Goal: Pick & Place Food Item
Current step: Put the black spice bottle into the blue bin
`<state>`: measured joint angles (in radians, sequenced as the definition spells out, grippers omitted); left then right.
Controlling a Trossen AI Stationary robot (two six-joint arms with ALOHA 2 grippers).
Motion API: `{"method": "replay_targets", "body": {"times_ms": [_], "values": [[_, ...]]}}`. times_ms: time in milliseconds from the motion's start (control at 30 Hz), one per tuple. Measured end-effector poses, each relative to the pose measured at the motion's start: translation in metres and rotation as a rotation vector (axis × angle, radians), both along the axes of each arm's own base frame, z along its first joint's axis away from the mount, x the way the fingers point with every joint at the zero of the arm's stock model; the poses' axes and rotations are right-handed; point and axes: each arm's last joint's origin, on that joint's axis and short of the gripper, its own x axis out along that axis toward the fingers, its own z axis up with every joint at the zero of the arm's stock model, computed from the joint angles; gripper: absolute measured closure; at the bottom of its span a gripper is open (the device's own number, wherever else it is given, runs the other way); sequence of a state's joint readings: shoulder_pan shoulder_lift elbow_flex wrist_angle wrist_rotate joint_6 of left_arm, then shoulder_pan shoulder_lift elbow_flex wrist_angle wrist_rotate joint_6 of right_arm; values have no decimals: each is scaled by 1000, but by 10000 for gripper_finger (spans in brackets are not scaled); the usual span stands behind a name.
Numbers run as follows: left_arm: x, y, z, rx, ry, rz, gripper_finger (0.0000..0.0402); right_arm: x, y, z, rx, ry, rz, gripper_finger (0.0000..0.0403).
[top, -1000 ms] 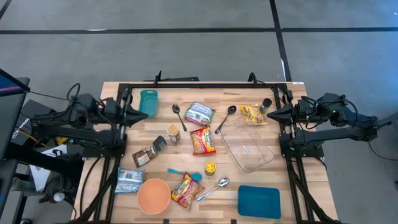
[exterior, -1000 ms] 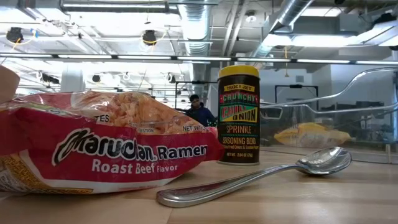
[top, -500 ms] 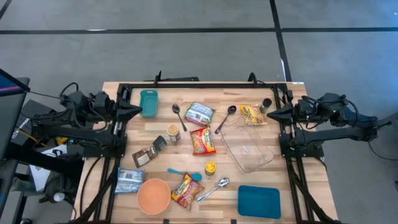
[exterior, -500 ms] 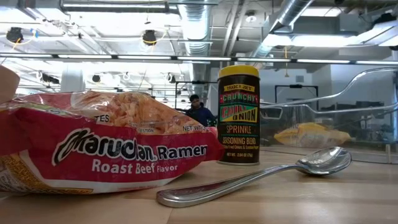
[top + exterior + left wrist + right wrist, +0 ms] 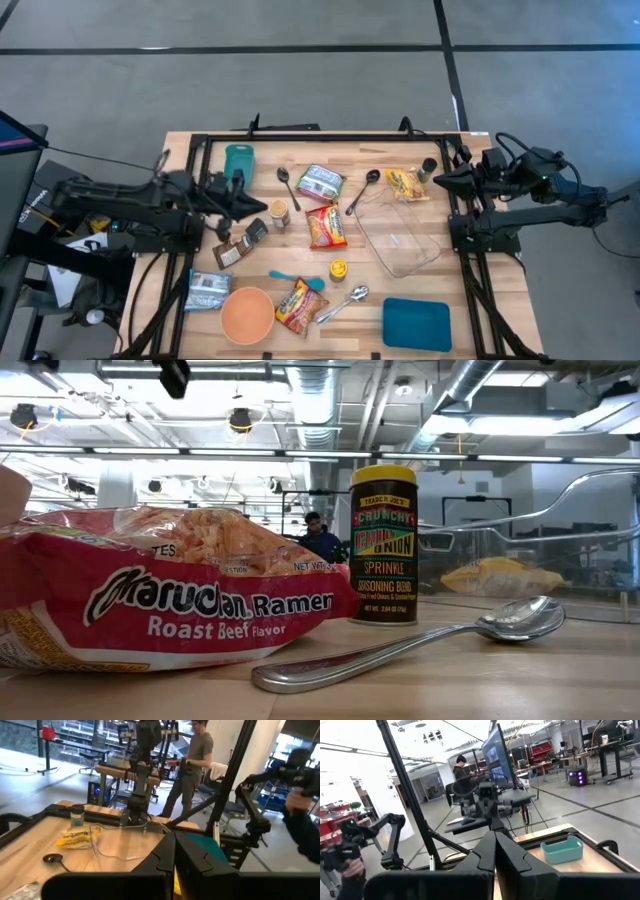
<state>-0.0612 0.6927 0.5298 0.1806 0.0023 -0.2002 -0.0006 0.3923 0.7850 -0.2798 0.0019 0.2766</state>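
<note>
Food items lie spread over the wooden table: a red ramen packet (image 5: 327,226) mid-table, a second ramen packet (image 5: 298,305) near the front, a silver packet (image 5: 320,182), a yellow packet (image 5: 405,184) and a yellow-lidded spice jar (image 5: 338,270). My left gripper (image 5: 262,207) is shut and empty. It reaches level over the table's left part, above a small jar (image 5: 279,213) and a dark packet (image 5: 256,231). My right gripper (image 5: 436,178) is shut and empty at the right edge, beside the yellow packet.
A clear glass dish (image 5: 398,238) sits right of centre. A teal bin (image 5: 238,165) stands at the far left, an orange bowl (image 5: 247,314) and a teal lid (image 5: 416,324) at the front. Spoons (image 5: 343,302) lie among the packets. People stand in the room beyond the table.
My left gripper first drew back toward the left edge. It has then swung out toward the middle of the table and come lower, rolling a little, still shut. My right gripper has rolled slightly in place. Nothing on the table has moved.
</note>
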Motion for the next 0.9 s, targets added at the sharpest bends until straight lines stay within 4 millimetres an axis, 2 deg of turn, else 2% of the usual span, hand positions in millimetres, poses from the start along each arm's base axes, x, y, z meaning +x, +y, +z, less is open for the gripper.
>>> {"method": "replay_targets", "body": {"times_ms": [100,200,500,633,767,900], "values": [[8,1,-12,38,-31,10,402,0,-1,0,-69,1,-46,403],[12,3,-11,39,-79,27,402,0,-3,0,-140,9,-120,403],[15,9,-13,42,-75,63,402,0,-8,-2,-274,56,-315,403],[14,9,-12,47,-89,82,402,-1,-10,-2,-276,64,-367,403],[14,10,-9,198,-120,117,402,-1,-10,-2,-280,69,-395,403],[14,11,-8,210,-122,162,402,-1,-10,-5,-242,92,-388,403]]}}
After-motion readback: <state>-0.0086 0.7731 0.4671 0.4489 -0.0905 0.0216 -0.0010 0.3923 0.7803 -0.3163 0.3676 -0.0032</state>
